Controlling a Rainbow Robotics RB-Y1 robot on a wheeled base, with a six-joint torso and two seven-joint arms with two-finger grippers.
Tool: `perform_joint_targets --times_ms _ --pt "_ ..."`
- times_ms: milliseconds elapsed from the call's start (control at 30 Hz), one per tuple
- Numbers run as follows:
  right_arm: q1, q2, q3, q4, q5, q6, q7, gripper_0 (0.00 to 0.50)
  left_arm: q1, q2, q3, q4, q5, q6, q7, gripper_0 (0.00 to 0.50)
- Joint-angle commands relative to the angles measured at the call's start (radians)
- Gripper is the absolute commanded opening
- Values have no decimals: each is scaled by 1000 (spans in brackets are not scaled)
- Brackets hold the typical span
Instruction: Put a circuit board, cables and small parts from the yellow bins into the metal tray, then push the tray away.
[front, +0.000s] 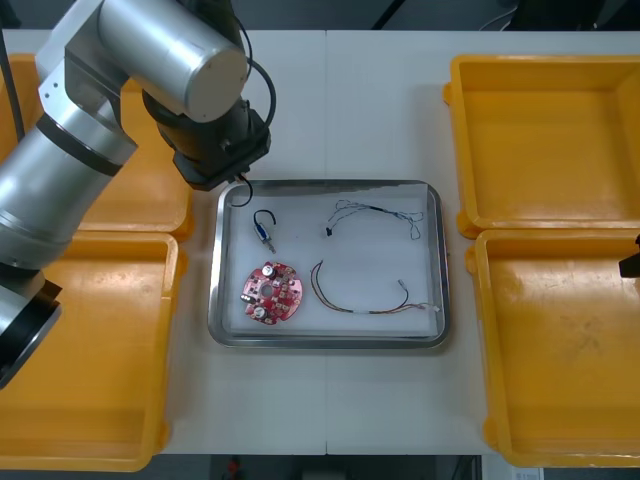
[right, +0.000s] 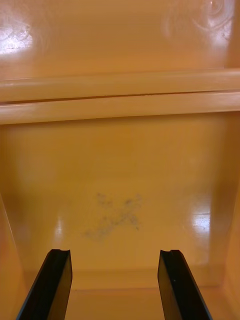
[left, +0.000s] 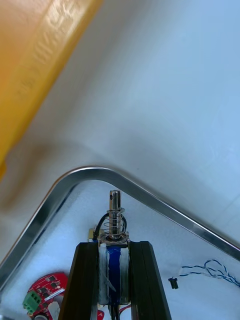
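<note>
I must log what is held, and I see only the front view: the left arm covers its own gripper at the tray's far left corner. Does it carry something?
Observer: Yes. The left wrist view shows the left gripper shut on a small metal part with a spring, just inside the metal tray's corner rim.
Operator: And the other arm?
Observer: The right gripper is open, over the floor of a yellow bin.

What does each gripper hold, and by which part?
The left gripper is shut on a small metal part, clamped by its blue body; pin and spring stick out beyond the fingertips. The right gripper, open over a yellow bin, holds nothing.
</note>
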Motion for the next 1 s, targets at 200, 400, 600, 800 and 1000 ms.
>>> perform_joint_targets --times_ms 200,400,600,800,1000 --pt "24 -40 -29 -9 7 -10 -36 500 31 -98 -122 -51 -128 -7 184 0" --pt "24 -40 -29 -9 7 -10 -36 500 43 -134 -167 -50 -152 -25 203 0" --pt "24 -40 -29 -9 7 -10 -36 500 63 -151 -208 -50 -175 -58 221 0" --pt "24 -40 -29 -9 7 -10 -36 500 102 -151 -269 -50 -204 -139 235 0" --pt "24 -40 -29 -9 7 -10 -36 500 103 -151 -299 -50 -212 -145 249 0"
